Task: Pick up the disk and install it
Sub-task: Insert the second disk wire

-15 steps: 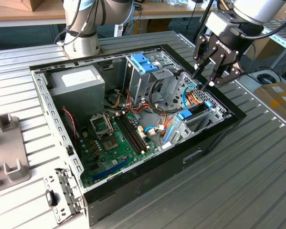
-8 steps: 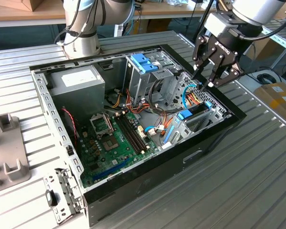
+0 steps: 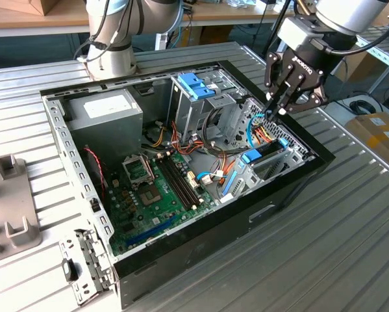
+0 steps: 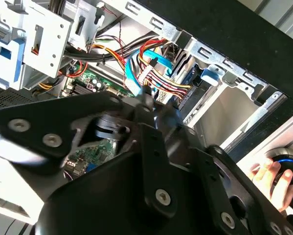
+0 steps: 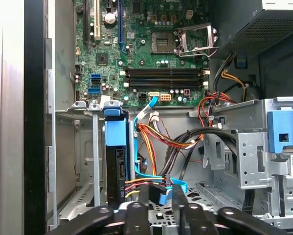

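Ribbed metal table, wooden bench behind, cardboard box

The arm is built of rounded light-grey segments with a blue ring at one joint, rising from a pale cylindrical base, with black cables running along it. The gripper is matte black, made of angular linked plates with white lettering, pinned by round silver screws in the second wrist view.
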Controlling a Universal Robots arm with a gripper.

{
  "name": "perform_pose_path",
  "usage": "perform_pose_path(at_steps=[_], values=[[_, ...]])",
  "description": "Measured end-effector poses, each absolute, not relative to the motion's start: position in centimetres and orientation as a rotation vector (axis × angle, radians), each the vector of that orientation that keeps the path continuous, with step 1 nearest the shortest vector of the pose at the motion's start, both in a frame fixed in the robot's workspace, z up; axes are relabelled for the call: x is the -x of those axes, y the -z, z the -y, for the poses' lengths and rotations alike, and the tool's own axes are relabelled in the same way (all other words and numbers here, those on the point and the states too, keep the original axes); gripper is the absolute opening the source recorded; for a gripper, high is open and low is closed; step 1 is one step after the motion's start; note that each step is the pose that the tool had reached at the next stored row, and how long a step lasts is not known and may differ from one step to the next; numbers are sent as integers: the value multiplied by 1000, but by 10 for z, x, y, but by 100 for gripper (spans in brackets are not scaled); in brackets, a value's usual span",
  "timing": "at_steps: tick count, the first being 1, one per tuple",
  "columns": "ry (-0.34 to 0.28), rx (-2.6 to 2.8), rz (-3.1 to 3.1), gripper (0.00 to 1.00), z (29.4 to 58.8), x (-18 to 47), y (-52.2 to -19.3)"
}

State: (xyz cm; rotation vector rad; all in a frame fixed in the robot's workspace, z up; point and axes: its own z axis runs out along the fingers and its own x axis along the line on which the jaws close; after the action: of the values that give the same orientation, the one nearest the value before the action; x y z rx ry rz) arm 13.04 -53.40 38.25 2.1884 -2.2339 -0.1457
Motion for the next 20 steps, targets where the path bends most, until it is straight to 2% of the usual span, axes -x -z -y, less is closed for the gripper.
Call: perform_pose_path(at_steps=[2, 3, 4, 20], values=[[146, -2188, 2234, 27, 534, -130, -383], [146, -2188, 2234, 22, 534, -130, -383], [146, -2188, 2234, 22, 534, -130, -383], [146, -2188, 2234, 23, 534, -129, -383]])
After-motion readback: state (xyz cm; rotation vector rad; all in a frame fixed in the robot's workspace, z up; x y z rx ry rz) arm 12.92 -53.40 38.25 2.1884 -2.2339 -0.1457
